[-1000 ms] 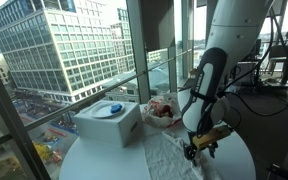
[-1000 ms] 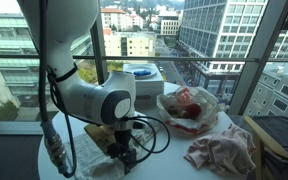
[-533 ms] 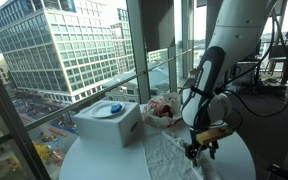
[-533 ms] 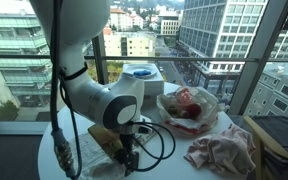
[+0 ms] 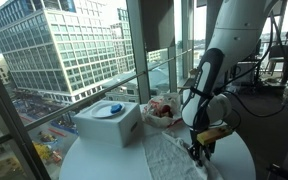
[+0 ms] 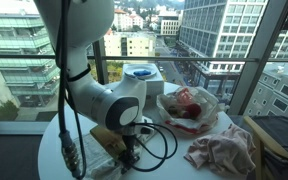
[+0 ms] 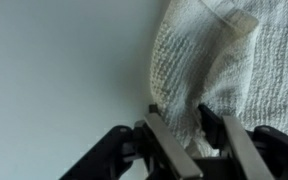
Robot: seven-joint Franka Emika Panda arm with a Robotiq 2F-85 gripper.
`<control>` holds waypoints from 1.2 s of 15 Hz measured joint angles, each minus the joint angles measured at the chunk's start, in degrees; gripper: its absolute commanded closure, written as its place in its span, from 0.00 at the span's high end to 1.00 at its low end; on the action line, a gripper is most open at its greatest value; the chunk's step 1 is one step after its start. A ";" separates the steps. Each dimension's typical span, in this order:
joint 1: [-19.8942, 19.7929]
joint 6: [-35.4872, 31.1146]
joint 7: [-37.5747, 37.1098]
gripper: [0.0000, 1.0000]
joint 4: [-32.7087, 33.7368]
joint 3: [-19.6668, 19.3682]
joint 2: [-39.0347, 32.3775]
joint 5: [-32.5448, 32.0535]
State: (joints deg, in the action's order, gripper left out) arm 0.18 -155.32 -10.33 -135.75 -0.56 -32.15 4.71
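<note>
A white knitted towel (image 7: 214, 50) lies crumpled on the round white table (image 7: 54, 70). In the wrist view my gripper (image 7: 179, 114) stands over the towel's edge, with a fold of the cloth between its two closing fingers (image 7: 164, 140). In both exterior views the gripper (image 5: 197, 153) (image 6: 127, 162) points straight down onto the towel (image 5: 169, 155) (image 6: 92, 160) at the table top.
A white box (image 5: 109, 122) (image 6: 142, 75) with a blue thing on top stands by the window. Beside it sits a clear plastic bag (image 5: 162, 112) (image 6: 187, 107) of red and white items. A pinkish cloth (image 6: 221, 150) lies near the table edge. Cables trail by the arm.
The gripper has lowered a little onto the towel and its fingers are closing from wide open around a fold of the cloth.
</note>
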 measured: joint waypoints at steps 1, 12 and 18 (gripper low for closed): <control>0.07 0.00 0.00 0.05 0.07 0.00 0.01 0.00; 5.56 0.08 -2.10 0.06 -1.23 -2.54 3.68 -2.56; 9.01 0.69 -2.09 0.06 -1.87 -1.71 6.45 -5.30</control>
State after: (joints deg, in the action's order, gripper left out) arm 9.18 -154.63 -12.41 -137.61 -2.27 -25.71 -0.59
